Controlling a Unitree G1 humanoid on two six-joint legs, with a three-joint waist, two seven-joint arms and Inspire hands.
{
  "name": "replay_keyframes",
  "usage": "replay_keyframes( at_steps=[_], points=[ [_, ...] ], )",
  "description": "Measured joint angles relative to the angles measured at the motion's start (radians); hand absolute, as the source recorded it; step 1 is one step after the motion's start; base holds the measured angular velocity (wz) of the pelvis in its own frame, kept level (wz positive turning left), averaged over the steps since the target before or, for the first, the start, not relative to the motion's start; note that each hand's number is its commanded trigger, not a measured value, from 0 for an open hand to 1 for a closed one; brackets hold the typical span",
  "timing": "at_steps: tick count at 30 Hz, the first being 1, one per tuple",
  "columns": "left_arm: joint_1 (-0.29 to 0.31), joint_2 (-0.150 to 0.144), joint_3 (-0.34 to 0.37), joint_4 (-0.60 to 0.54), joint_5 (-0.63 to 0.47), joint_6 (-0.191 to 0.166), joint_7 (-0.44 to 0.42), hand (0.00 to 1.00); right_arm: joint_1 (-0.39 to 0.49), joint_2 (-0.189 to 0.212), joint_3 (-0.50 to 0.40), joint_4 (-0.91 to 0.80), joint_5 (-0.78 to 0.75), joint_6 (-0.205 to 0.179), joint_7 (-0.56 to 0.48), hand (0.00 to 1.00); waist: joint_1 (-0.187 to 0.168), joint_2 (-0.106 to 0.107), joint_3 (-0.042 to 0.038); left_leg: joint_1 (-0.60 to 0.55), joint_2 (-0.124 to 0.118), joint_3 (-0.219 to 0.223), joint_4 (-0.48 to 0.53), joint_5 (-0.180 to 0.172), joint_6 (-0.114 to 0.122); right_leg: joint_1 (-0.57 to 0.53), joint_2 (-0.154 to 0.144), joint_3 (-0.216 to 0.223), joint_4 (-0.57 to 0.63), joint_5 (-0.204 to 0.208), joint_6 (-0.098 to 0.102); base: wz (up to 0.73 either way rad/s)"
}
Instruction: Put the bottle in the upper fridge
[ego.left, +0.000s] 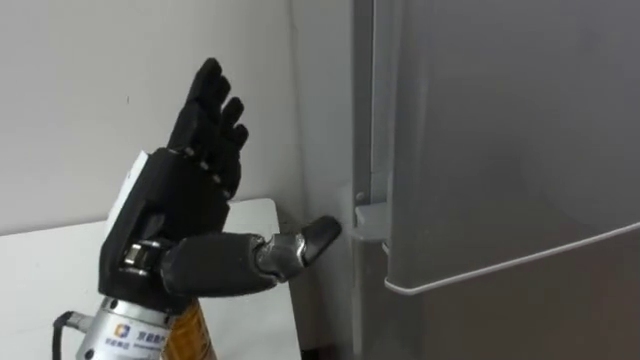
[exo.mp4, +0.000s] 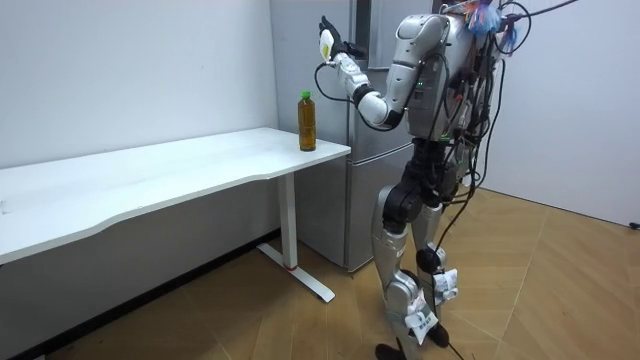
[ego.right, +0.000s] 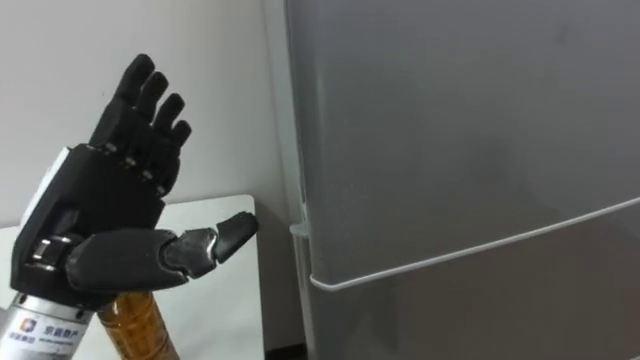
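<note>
One step first, opening the fridge door (ego.left: 500, 130): my left hand (ego.left: 185, 200), spread and empty, hovers beside it; next, hook its edge.

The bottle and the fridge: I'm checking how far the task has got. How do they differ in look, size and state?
The bottle is amber with a green cap; the fridge is plain grey. The bottle is small and stands on the white table; the fridge is tall and stands on the floor beside it. The bottle is outside, the fridge's upper door ajar. Both are upright, and the open left hand holds neither.
</note>
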Motion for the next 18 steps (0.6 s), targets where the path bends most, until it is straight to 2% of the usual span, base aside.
replay_keyframes(
  at_steps=[5, 8, 10, 18],
  points=[
    [0.0, 0.004, -0.047, 0.0, -0.067, 0.015, -0.013, 0.0, -0.017, -0.006, 0.029, 0.002, 0.016, 0.001, 0.0, 0.0, -0.029, 0.005, 0.0029, 0.001, 0.001, 0.001, 0.001, 0.0, 0.0, 0.0, 0.001, 0.001, 0.0, 0.002, 0.0, 0.0],
    [0.0, 0.004, -0.06, 0.0, -0.099, 0.045, -0.048, 0.0, -0.026, -0.008, 0.029, 0.003, 0.023, 0.015, 0.0, 0.0, -0.045, 0.008, 0.0057, 0.002, 0.002, 0.003, 0.001, 0.0, 0.0, -0.001, 0.003, 0.002, 0.002, 0.002, -0.001, 0.0],
    [0.0, 0.008, -0.062, 0.0, -0.106, 0.061, -0.066, 0.0, -0.029, -0.01, 0.03, 0.003, 0.033, 0.022, 0.0, 0.0, -0.049, 0.01, 0.0072, 0.003, 0.004, 0.004, 0.001, 0.0, 0.0, -0.007, 0.004, 0.004, 0.003, 0.003, -0.002, 0.0],
    [0.0, 0.012, -0.101, 0.0, -0.106, 0.091, -0.138, 0.0, -0.027, -0.012, 0.031, 0.0, 0.037, 0.026, 0.002, 0.0, -0.052, 0.012, 0.007, 0.0, 0.004, 0.006, 0.002, 0.0, 0.0, -0.008, 0.006, 0.006, -0.002, 0.002, -0.003, 0.0]
  ],
)
